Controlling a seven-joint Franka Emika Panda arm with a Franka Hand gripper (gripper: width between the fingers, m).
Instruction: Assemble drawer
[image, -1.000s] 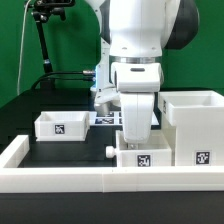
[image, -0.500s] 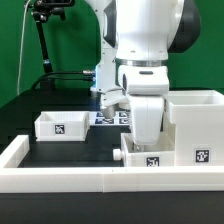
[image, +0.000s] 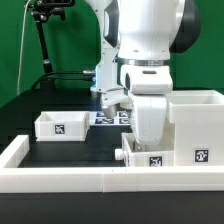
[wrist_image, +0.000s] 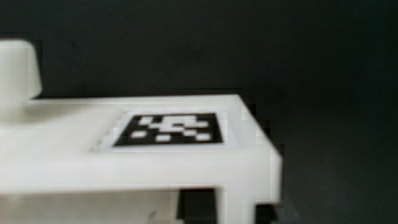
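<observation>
- Black table (image: 80, 148), green curtain (image: 70, 40) behind it. Where is the claw?
- The claw (image: 150, 138) hangs low at the end of the white arm (image: 150, 50), right over the near tray (image: 150, 158). Its fingers reach down inside, their tips hidden behind the tray's front wall. They are pinched nearly shut. I cannot tell whether they touch the tray.
- Does the wrist view help?
- It is blurred. A tagged white face (wrist_image: 173, 130) sits close under the camera, with dark table beyond its edge. That does not settle how the fingers stand.
- How does the tray lie?
- It lies directly beneath the claw with its tag facing the camera. Its knob (image: 120, 155) points to the exterior view's left. Just beside it, on the exterior view's right, stands the housing (image: 195, 120), upright and open at the top, with a tag low on its front. I cannot tell whether the two touch.
- And the second tray?
- The far tray (image: 60, 125) rests well apart, toward the exterior view's left. Further back, between it and the arm, lies the marker board (image: 108, 117). A low white wall (image: 60, 180) edges the table in front.
</observation>
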